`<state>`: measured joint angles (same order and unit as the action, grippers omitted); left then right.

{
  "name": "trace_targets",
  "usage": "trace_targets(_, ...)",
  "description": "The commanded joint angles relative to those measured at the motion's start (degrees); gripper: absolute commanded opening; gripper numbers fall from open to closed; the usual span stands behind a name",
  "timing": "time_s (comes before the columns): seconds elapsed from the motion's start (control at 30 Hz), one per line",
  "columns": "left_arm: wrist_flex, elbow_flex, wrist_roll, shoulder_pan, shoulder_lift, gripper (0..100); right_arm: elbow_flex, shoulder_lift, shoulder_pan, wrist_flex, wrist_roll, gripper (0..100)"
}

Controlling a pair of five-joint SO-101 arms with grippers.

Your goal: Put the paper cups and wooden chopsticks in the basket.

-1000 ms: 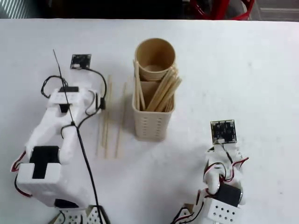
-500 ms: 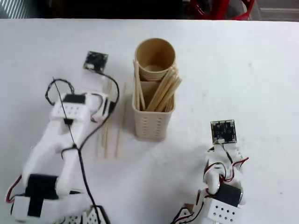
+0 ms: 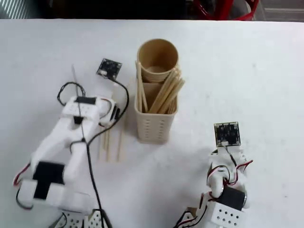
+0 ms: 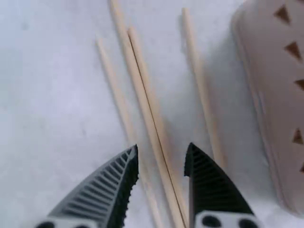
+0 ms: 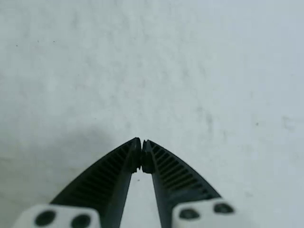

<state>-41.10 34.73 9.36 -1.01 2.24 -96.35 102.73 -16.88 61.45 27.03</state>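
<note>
— Start at the left. How many sticks lie loose?

— Four. The left wrist view sets the loose chopsticks (image 4: 142,95) out plainly: a single one, then two pressed together, then another single one nearest the basket (image 4: 280,118). From above, the left arm covers their far ends, so they are harder to count there.

— And the left gripper (image 4: 161,149)?

— Its fingers are spread apart, one on each side of the touching pair. They grip nothing. I can't tell whether the tips touch the table (image 3: 247,71).

— What crosses that arm?

— A black cable (image 3: 124,97) loops from the arm up to a small camera board (image 3: 109,68), passing over the sticks.

— Next, the middle.

— There is one basket, standing upright just beside the loose sticks. In it are nested paper cups (image 3: 157,57); I see two rims, one inside the other, at the far end. The bundled chopsticks (image 3: 166,95) lean against them, too crowded to count.

— And the right side?

— From above, the right arm sits well apart from the basket, near the table's front edge. Its wrist view shows the right gripper (image 5: 141,142) with its fingertips pressed together, holding nothing, over bare white tabletop.
</note>
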Motion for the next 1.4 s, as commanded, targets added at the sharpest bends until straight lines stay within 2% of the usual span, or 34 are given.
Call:
trace_targets(0.0,-1.93,-7.82,0.44,-0.75,4.62,16,-0.53,0.13,-0.48,0.31,0.09,1.8)
trace_targets(0.33,-2.46,-10.64,0.35,-0.66,9.27,17,-0.53,0.13,-0.48,0.31,0.09,1.8)
trace_targets(0.57,-8.26,-12.22,-1.93,-0.40,9.54,17,-0.53,0.13,-0.48,0.31,0.09,1.8)
trace_targets(0.73,-8.53,-12.13,-1.93,-0.57,9.63,17,-0.53,0.13,-0.48,0.31,0.09,1.8)
trace_targets(0.87,-11.96,-14.86,-1.93,-0.75,12.18,17,-0.53,0.13,-0.48,0.31,0.09,1.8)
trace_targets(1.07,-21.27,-26.55,-1.93,-0.40,21.58,16,-0.53,0.13,-0.48,0.31,0.09,1.8)
trace_targets(1.27,-23.03,-29.19,-1.85,-0.48,23.60,5,-0.53,0.13,-0.48,0.31,0.09,1.8)
trace_targets(1.37,-23.03,-29.19,-1.85,-0.57,23.60,5,-0.53,0.13,-0.48,0.31,0.09,1.8)
